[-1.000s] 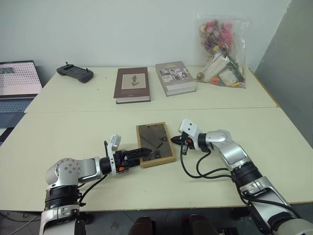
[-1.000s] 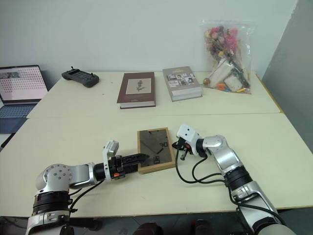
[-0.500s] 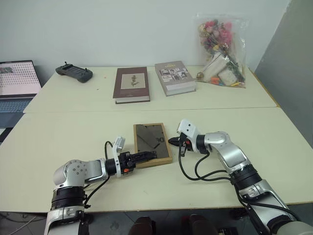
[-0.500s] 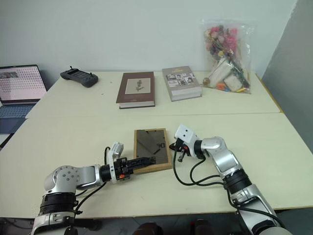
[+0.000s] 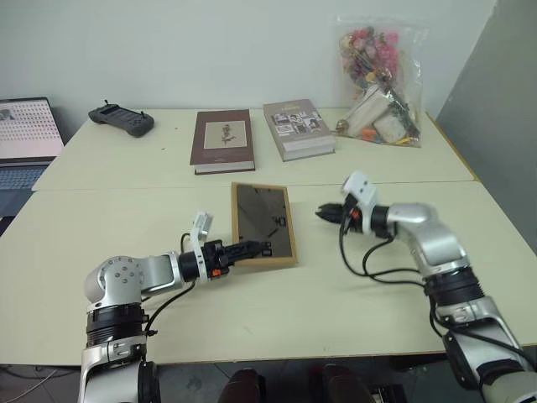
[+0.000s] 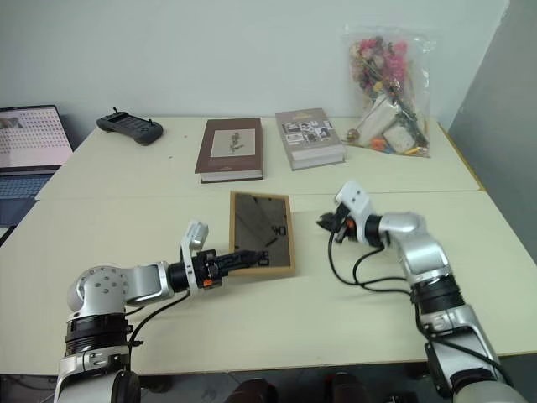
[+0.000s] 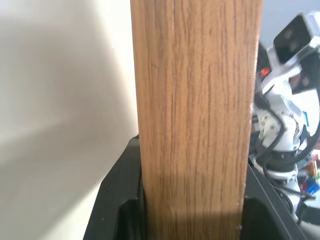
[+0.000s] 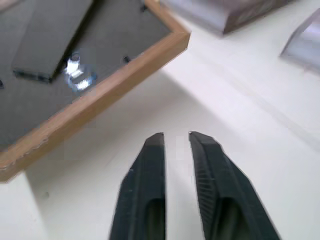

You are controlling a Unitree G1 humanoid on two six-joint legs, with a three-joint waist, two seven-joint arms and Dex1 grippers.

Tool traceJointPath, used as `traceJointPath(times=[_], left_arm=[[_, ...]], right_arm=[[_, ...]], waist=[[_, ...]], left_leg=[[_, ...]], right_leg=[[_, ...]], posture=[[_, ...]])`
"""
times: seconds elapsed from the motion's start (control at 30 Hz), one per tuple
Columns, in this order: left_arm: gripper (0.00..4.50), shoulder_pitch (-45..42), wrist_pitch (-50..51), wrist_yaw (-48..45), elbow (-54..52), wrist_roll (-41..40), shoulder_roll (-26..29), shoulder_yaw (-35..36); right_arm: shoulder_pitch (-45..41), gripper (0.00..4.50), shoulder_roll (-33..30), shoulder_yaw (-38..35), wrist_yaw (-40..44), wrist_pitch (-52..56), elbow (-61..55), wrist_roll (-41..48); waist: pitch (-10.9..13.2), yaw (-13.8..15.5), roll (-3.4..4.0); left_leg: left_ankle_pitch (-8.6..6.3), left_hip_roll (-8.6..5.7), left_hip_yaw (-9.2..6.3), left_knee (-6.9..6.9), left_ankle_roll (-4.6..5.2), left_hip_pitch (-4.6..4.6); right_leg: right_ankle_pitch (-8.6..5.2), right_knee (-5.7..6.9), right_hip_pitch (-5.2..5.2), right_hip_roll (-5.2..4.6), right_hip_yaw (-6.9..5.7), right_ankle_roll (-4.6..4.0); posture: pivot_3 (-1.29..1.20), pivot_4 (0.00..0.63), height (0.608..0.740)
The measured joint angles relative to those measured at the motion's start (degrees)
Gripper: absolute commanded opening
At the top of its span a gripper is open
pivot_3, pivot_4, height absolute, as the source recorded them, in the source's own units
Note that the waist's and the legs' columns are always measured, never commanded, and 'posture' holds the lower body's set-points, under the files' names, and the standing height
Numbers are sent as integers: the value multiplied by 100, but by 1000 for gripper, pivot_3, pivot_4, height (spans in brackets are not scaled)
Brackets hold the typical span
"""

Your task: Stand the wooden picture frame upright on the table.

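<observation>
Wooden picture frame (image 5: 263,224), one only, light wood with dark back showing, lifted off the table (image 5: 352,294) mid-way, clamped by left gripper (image 5: 252,249). Two books (image 5: 221,141) behind. Left wrist view: grain between fingers (image 7: 116,200). Right wrist view: right gripper (image 8: 176,141) slightly parted, empty.

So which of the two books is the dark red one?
The maroon hardcover book, left of the grey book with photos, nearer the black controller.

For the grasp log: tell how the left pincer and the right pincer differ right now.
The left pincer is clamped on the edge of the small light-wood picture frame; the right pincer holds nothing, its black fingers slightly parted, clear of the frame. Left reaches from the frame's near corner, right hovers beside its right side. Both hang above the cream table.
</observation>
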Motion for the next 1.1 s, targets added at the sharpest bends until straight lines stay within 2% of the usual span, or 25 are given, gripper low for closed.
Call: traceJointPath(times=[0.17,0.43,0.6,0.77,0.9,1.1], left_arm=[[1283,-81,92,4,-279,-253,-6,23],[1283,-144,-21,-4,-494,-259,198,-9],[1283,-135,-53,51,-564,-233,271,-52],[1283,-134,-55,88,-595,-235,308,-59],[1283,-130,-56,88,-652,-272,330,-50],[1283,-119,87,134,-652,-467,320,-21]], right_arm=[[-552,2796,280,-151,111,989,-365,779],[-993,4495,739,116,-4,1144,-175,943],[-1044,4495,986,589,-62,428,154,486],[-1049,4495,1312,791,-83,338,34,479],[-948,4495,1187,683,78,670,-391,789],[-637,4495,619,339,424,1411,-1159,1547]], waist=[[0,-68,-1],[1,-76,-2],[2,-79,-3],[2,-83,-3],[2,-52,-3],[2,-71,-4]], left_leg=[[0,0,-5,1,0,-6],[0,-3,-5,1,1,-9],[0,-4,-5,1,0,-14],[1,-3,-7,2,-1,-24],[1,-6,-14,6,-1,-33],[-1,-6,-16,4,1,-32]], right_leg=[[0,-5,-1,3,0,0],[0,-4,-4,1,0,0],[0,-2,-11,0,-1,0],[1,-1,-21,0,-1,-1],[1,-3,-23,-2,-5,0],[1,-3,-23,-2,-6,0]], posture=[[0,150,740],[0,150,740],[0,150,740],[0,150,740],[0,150,740],[0,150,740]])
